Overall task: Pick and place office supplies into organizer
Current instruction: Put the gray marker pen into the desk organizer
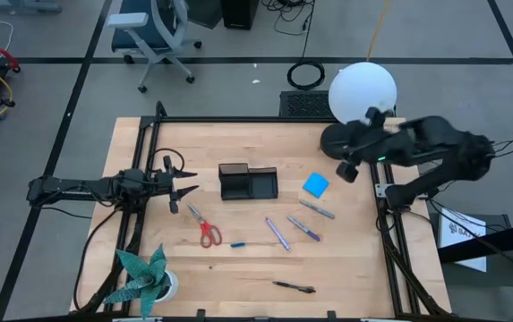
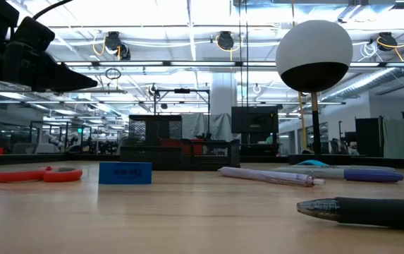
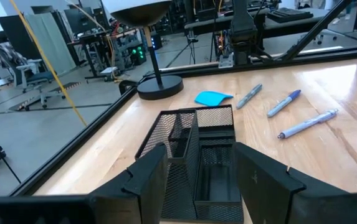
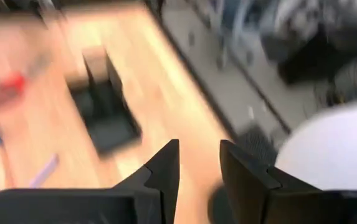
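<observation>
The black mesh organizer (image 1: pixel 248 182) stands mid-table. My left gripper (image 1: pixel 182 188) hovers open to its left, pointing at it; the left wrist view shows the organizer (image 3: pixel 197 155) just beyond the open fingers, untouched. My right gripper (image 1: pixel 346 167) is open in the air by the lamp base, above the table's far right. The blue notepad (image 1: pixel 316 185), three pens (image 1: pixel 317 209) (image 1: pixel 305 228) (image 1: pixel 277 233), red-handled scissors (image 1: pixel 205 228), a tiny blue piece (image 1: pixel 238 243) and a dark pen (image 1: pixel 294 287) all lie flat on the table.
A lamp with a white globe (image 1: pixel 362 89) and a round black base (image 1: pixel 337 139) stands at the far right, close to my right gripper. A teal paper plant (image 1: pixel 144 277) sits at the near left corner. Bare wood lies between the organizer and the pens.
</observation>
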